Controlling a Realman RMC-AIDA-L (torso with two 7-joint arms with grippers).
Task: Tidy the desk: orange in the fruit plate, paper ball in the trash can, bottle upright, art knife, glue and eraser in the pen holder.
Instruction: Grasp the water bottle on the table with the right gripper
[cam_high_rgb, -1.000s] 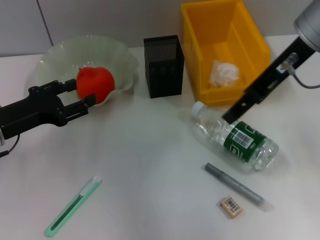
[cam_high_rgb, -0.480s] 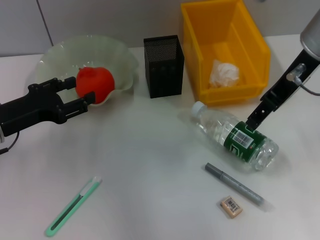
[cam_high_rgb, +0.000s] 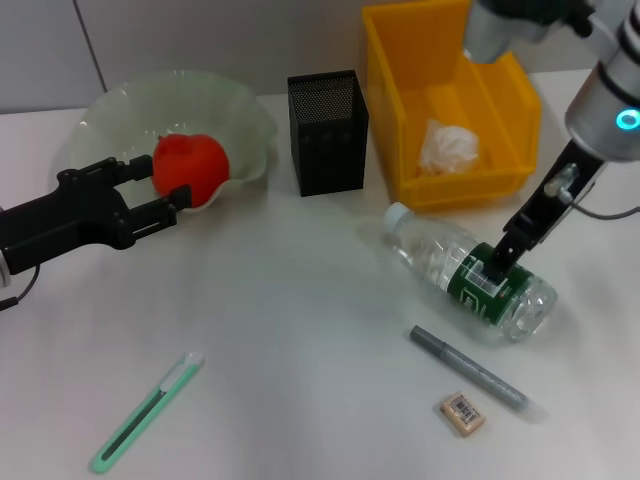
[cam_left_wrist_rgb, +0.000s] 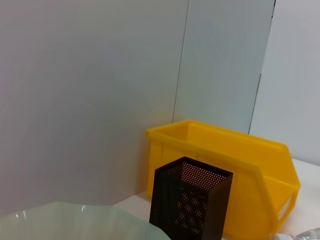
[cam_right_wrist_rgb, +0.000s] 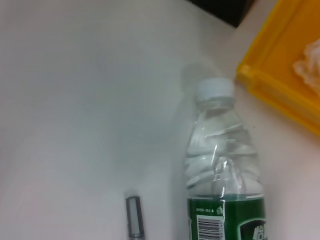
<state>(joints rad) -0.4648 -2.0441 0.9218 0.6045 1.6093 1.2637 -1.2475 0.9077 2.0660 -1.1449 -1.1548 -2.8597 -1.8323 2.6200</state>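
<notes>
White surface (cam_high_rgb: 300, 320) under grey wall panels. From the left: one pale green fruit plate (cam_high_rgb: 120, 115) holds one red-orange fruit (cam_high_rgb: 190, 168); the left gripper (cam_high_rgb: 165, 198) has its fingers open just short of it. One green art knife (cam_high_rgb: 145, 412) lies near the front. One black mesh pen holder (cam_high_rgb: 327, 131). One yellow bin (cam_high_rgb: 450, 100) holds one paper ball (cam_high_rgb: 447, 146). One bottle (cam_high_rgb: 468, 271) lies on its side, the right gripper (cam_high_rgb: 500, 255) at its green label; whether its fingers are open or closed is unclear. One grey pen-like stick (cam_high_rgb: 468, 368), one eraser (cam_high_rgb: 461, 412).

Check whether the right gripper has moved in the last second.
Yes. The right gripper came down toward the bottle's green label.
</notes>
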